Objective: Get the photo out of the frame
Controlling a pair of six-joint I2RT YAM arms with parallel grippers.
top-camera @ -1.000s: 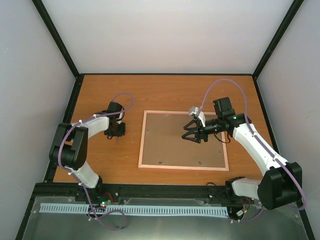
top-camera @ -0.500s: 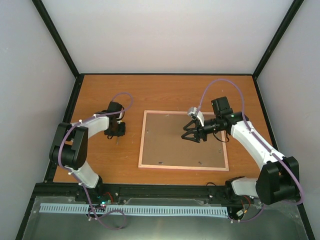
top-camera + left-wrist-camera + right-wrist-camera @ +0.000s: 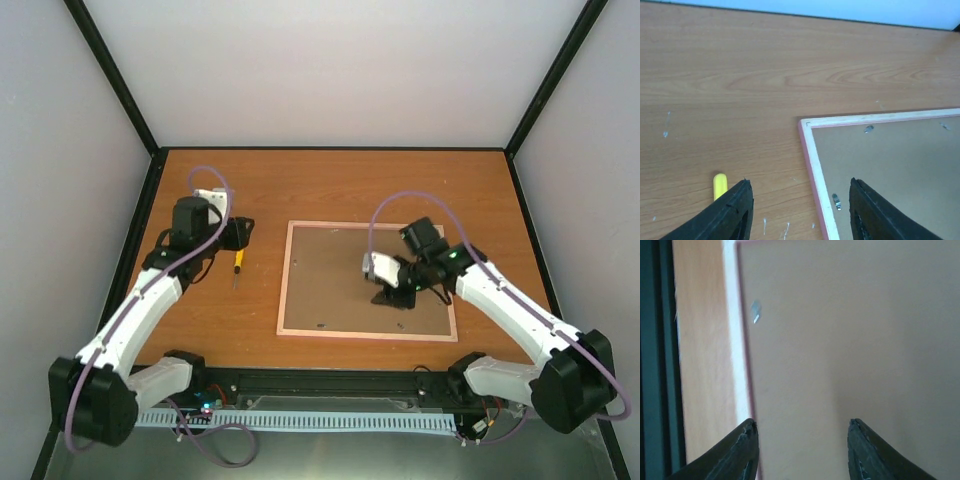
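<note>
- Underneath everything, the wooden table (image 3: 330,185) spread orange-brown inside a white-walled, black-railed enclosure, with both arms bolted at its near edge.
- The frame (image 3: 283,290), thin and pink, lay flat and face down a little right of the table's centre, its long sides parallel to the near edge.
- The brown backing board (image 3: 330,280) filled the frame and faced upward. It covered the photo, which could not be seen from any view.
- The right gripper (image 3: 391,296) pointed down over the board's right half, nearer the frame's near side than its far one. Its jaws stood apart with nothing between them. The fingertips did not touch the board.
- The left gripper (image 3: 237,234) hung over bare table, left of the frame's far left corner and apart from it, released and holding nothing.
- A yellow-handled tool (image 3: 237,262) lay on the table just beside the left gripper, between that arm and the frame's left side, apart from the frame.
- Small metal tabs (image 3: 837,201) sat at the board's edges, just inside the pink rim.
</note>
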